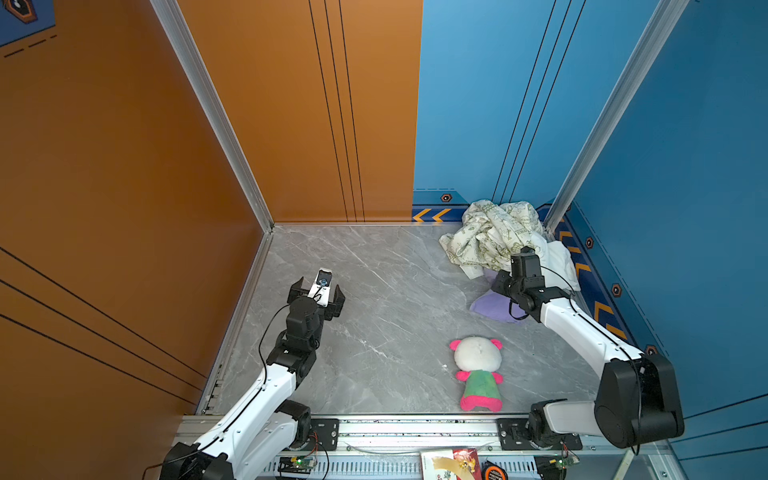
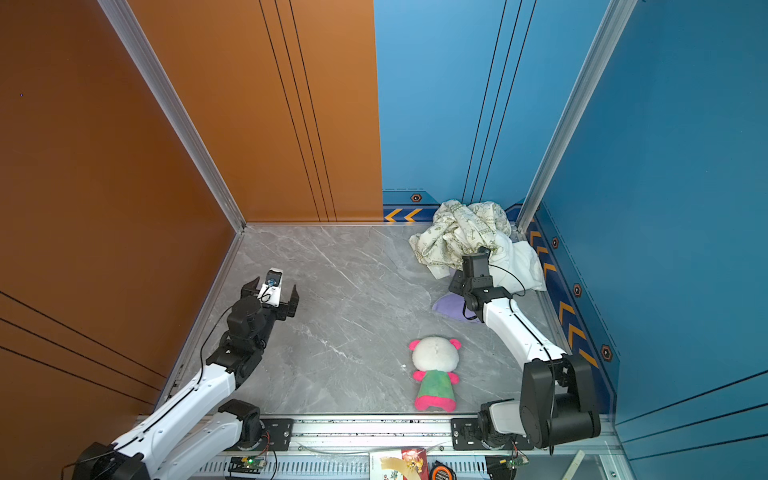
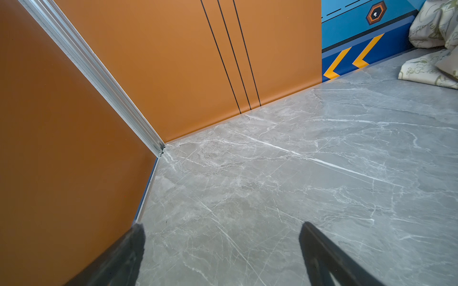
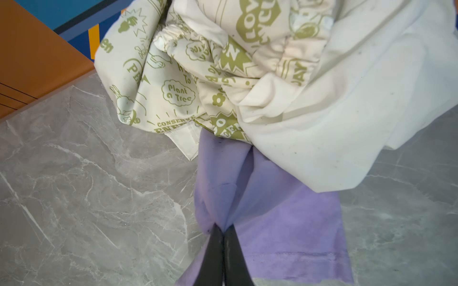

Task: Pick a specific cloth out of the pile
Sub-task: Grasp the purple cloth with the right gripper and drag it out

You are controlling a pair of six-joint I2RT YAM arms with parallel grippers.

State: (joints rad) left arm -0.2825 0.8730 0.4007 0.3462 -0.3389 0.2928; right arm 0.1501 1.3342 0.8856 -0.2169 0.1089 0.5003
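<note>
The lavender cloth (image 4: 285,222) is partly lifted off the grey marble floor, its far end tucked under the pile (image 4: 223,62) of cream green-printed fabric and plain white cloth (image 4: 347,111). My right gripper (image 4: 223,226) is shut on a pinched fold of the cloth near its front edge. In both top views the cloth (image 1: 488,306) (image 2: 448,305) shows just in front of the pile (image 1: 490,237) (image 2: 461,232) in the far right corner, partly hidden by the right wrist. My left gripper (image 1: 319,286) (image 3: 222,225) hovers open and empty over bare floor on the left.
A pink-and-green plush toy (image 1: 478,374) (image 2: 435,372) lies face down near the front rail, in front of the cloth. Orange walls close the left and back, blue walls the right. The pile sits against the far right corner post.
</note>
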